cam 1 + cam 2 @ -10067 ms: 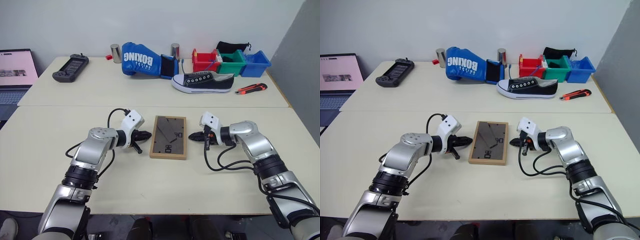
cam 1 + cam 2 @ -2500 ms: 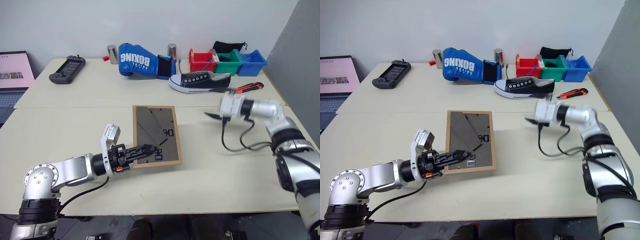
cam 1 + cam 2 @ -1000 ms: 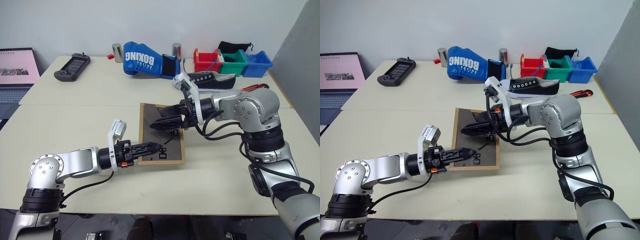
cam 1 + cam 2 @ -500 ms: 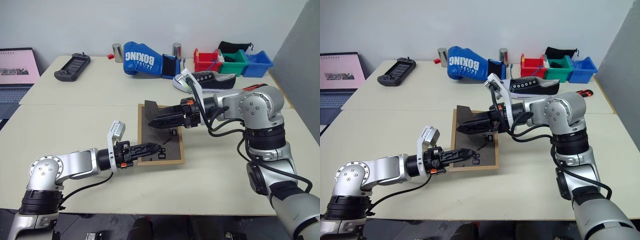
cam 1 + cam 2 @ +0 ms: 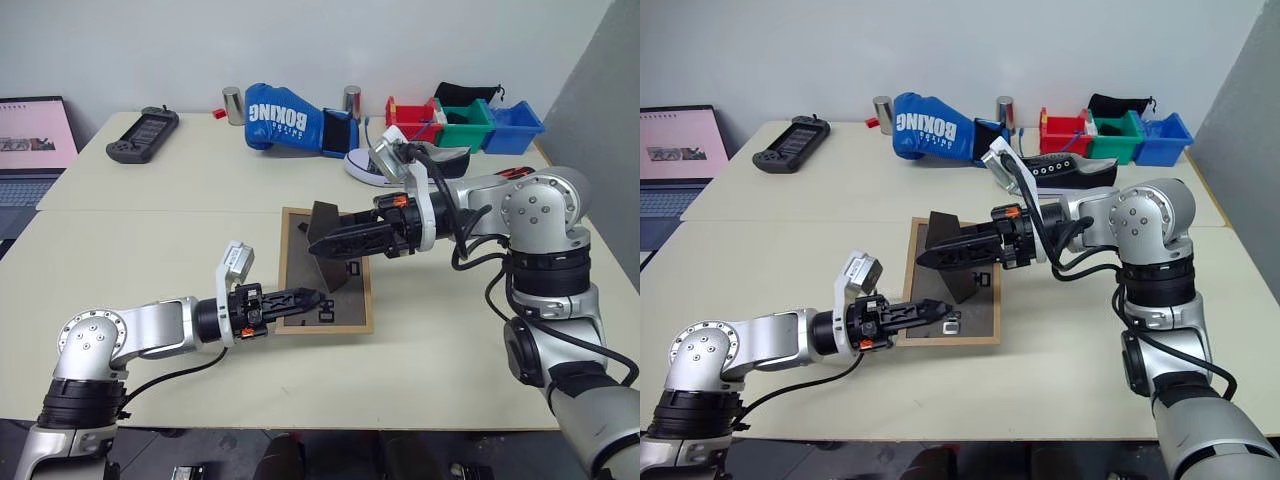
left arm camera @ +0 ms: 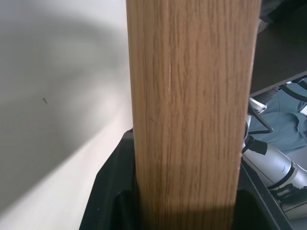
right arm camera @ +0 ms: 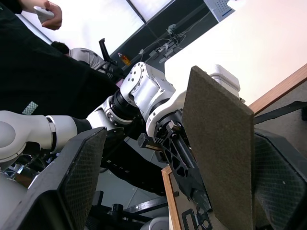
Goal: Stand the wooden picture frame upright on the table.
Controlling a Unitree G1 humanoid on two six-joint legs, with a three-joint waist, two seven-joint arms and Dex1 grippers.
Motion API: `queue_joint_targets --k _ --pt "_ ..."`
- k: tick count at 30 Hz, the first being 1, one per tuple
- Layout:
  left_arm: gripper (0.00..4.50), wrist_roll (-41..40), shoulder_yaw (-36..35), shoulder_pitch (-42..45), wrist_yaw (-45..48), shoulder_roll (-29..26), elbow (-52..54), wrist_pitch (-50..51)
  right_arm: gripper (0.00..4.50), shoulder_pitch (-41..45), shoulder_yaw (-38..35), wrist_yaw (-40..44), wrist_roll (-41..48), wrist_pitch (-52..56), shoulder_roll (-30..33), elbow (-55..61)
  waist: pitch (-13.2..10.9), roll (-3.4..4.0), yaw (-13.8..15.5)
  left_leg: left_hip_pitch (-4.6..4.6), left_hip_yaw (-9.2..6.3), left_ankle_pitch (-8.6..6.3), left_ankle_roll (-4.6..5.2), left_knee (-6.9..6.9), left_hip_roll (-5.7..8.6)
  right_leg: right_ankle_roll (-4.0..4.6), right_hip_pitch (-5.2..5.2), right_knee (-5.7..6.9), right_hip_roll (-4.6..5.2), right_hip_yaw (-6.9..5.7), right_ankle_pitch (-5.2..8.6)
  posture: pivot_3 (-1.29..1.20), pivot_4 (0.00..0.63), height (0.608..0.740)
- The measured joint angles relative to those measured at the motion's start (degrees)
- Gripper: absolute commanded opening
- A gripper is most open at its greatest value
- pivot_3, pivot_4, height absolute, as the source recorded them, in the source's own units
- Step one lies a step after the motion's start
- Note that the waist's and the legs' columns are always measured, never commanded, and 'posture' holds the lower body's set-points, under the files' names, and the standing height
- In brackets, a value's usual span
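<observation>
Wooden picture frame (image 5: 325, 285) is held backing-up above your desk (image 5: 130, 270). Your left end effector (image 5: 305, 297) pinches its near edge. Your right end effector (image 5: 325, 243) is spread wide around the raised prop (image 5: 330, 240).

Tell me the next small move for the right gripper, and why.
Probably keep swinging the prop further out from the backing. The left gripper clamps the frame by its near edge, and the frame is held nearly flat, back up, above the table. The right gripper has its fingers wide on either side of the prop, which is only partly raised.
</observation>
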State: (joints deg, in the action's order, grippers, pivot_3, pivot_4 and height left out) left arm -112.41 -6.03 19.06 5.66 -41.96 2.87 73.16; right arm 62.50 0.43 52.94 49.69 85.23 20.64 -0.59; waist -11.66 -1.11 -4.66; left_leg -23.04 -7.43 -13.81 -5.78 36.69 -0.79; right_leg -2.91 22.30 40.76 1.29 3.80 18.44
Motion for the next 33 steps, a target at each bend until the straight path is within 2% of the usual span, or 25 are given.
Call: queue_joint_targets --k 5,8,13,16,20,23,27,33 --pt "1.28 0.15 0.05 -0.02 -0.03 -0.44 -0.03 -0.08 4.44 -0.66 3.38 1.42 -2.42 -4.31 4.58 -2.44 0.00 -0.01 0.04 -0.01 0.01 0.00 0.00 0.00 0.00 -0.01 -0.01 -0.06 0.00 0.01 0.00 0.00 0.150 0.740" --pt "1.28 0.21 0.04 0.00 0.01 -0.54 -0.16 -0.15 4.44 -1.62 5.41 3.84 -4.81 -7.38 9.65 -5.23 -0.01 -0.01 0.09 -0.03 0.03 0.00 0.00 -0.01 0.01 -0.01 -0.01 -0.12 0.01 0.02 0.00 0.00 0.150 0.740" --pt "1.28 0.24 0.03 0.16 0.12 -0.56 -0.30 -0.18 4.44 -2.10 6.76 11.37 -7.78 -12.72 17.61 -10.76 -0.01 -0.02 0.18 -0.04 0.07 0.00 0.00 -0.08 0.01 -0.01 -0.01 -0.25 0.02 0.06 0.00 0.00 0.150 0.740" --pt "1.28 0.25 0.02 0.22 0.29 -0.56 -0.57 -0.13 4.44 -3.16 7.81 17.48 -10.55 -20.34 21.73 -12.28 -0.01 -0.02 0.29 -0.04 0.08 0.00 0.00 -0.13 0.00 -0.02 -0.02 -0.33 0.02 0.05 0.01 0.00 0.150 0.740" --pt "1.28 0.27 -0.46 0.36 1.29 -0.59 -1.36 0.10 4.44 -8.89 12.07 26.66 -19.45 -38.95 27.70 -10.58 -0.02 -0.03 0.36 -0.03 0.13 0.00 0.00 -0.21 -0.01 -0.04 -0.05 -0.47 0.02 0.06 0.00 0.00 0.150 0.740" --pt "1.28 0.27 -0.87 0.39 2.06 -0.56 -1.67 0.46 4.44 -12.67 13.38 26.70 -27.14 -55.79 27.25 -10.26 -0.01 -0.03 0.08 -0.01 0.18 0.00 -0.01 -0.26 -0.02 -0.06 -0.05 -0.48 0.02 0.11 -0.01 0.00 0.150 0.740" --pt "1.28 0.33 -1.24 0.91 3.89 0.00 -2.68 1.56 4.44 -16.09 13.65 21.32 -38.66 -88.67 22.30 -15.59 -0.02 -0.04 0.05 0.01 0.22 0.01 -0.02 -0.22 -0.03 -0.11 -0.09 -0.47 0.02 0.11 -0.03 0.00 0.150 0.740" --pt "1.28 0.45 -2.35 1.07 6.27 0.70 -2.76 2.55 4.44 -13.01 12.66 3.17 -56.70 -140.27 18.24 -39.24 -0.03 -0.06 0.04 0.03 0.28 0.13 -0.23 -0.18 0.01 -0.11 -0.12 -0.50 0.06 0.16 -0.05 0.00 0.150 0.740"
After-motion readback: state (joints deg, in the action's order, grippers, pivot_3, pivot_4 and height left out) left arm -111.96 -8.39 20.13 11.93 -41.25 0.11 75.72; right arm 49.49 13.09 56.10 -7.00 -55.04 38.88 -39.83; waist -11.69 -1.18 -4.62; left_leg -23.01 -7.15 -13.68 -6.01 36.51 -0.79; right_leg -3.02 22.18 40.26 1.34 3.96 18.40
